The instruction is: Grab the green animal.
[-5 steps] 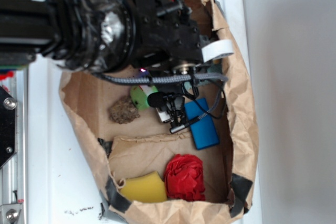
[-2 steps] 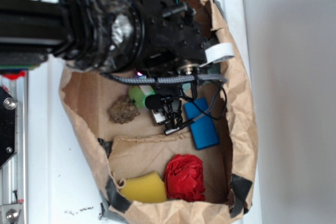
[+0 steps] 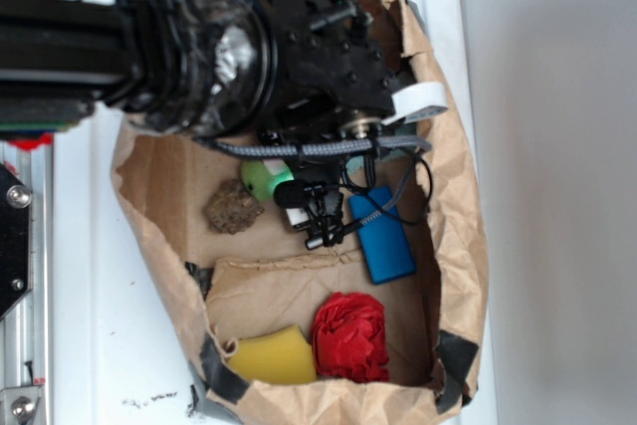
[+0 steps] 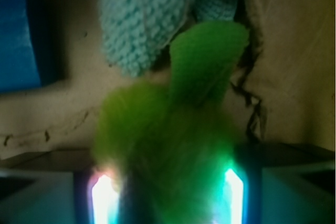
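Over the last second I've slid left over the green animal (image 4: 173,145), which now fills the gap between my spread fingers (image 4: 233,192), ready for closing.

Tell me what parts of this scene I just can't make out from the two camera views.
- Lime-green fuzzy plush animal: in the exterior view the black arm covers most of it; in the wrist view it is blurred.
- Gripper: its fingers are cut off by the bottom edge in the wrist view, so contact is unclear.
- Light teal knitted cloth: cut off by the wrist view's top edge.
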Available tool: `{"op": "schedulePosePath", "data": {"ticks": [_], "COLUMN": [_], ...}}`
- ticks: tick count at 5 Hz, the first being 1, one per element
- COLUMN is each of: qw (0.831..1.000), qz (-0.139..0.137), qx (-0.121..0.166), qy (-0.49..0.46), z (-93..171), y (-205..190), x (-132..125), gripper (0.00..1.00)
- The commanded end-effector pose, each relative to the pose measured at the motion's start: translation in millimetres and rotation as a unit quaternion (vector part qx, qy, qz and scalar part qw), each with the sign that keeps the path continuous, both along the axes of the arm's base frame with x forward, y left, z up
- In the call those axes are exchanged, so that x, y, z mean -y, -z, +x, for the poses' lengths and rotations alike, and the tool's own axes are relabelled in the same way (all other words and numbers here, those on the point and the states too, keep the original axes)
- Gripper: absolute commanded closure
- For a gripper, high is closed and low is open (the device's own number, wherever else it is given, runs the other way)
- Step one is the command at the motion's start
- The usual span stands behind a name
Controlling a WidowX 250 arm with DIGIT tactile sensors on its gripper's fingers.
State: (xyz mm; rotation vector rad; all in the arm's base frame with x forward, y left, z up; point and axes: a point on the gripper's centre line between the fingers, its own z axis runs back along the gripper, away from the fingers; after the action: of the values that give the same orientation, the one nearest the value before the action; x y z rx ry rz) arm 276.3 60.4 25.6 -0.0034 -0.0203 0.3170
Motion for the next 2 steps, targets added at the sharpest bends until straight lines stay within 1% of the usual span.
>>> {"op": "schedulePosePath", "data": {"ticks": [1, 2], "qw": [0.997, 0.995], "qz": [-0.019, -0.027], "qx": [0.071, 0.093], "qy": [0.008, 0.018], "z": [1.8, -12.5], "y": [-79.6, -101.4], "x": [-13.7, -3.6], "gripper": [1.00, 1.00]}}
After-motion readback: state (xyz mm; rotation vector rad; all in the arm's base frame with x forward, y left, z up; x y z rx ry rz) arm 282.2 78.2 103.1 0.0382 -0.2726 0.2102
